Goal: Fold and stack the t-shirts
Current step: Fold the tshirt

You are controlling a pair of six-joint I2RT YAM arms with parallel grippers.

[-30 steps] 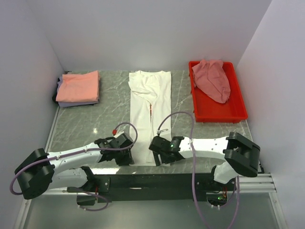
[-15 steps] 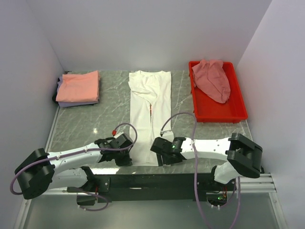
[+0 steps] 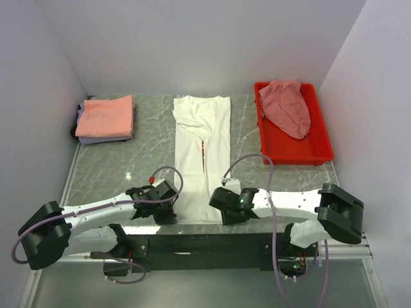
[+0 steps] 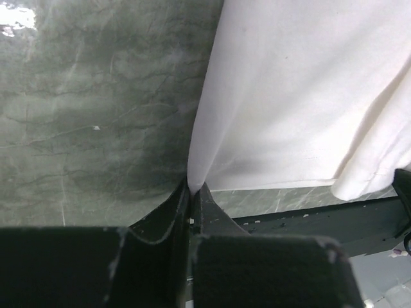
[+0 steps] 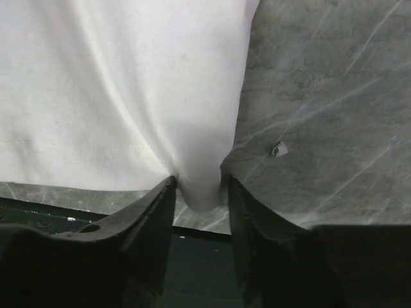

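both grippers at the near hem of the white t-shirt (image 3: 203, 147)

it lies folded long on the table (image 3: 115, 167), left of the red tray (image 3: 321, 151). left gripper (image 4: 191, 192) pinches its left hem corner; right gripper (image 5: 199, 192) brackets the right corner, fingers (image 5: 153, 212) not fully closed.

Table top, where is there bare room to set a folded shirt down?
Bare marble lies between the white shirt and the folded stack, and between it and the red tray. The near edge is crowded by both hands.
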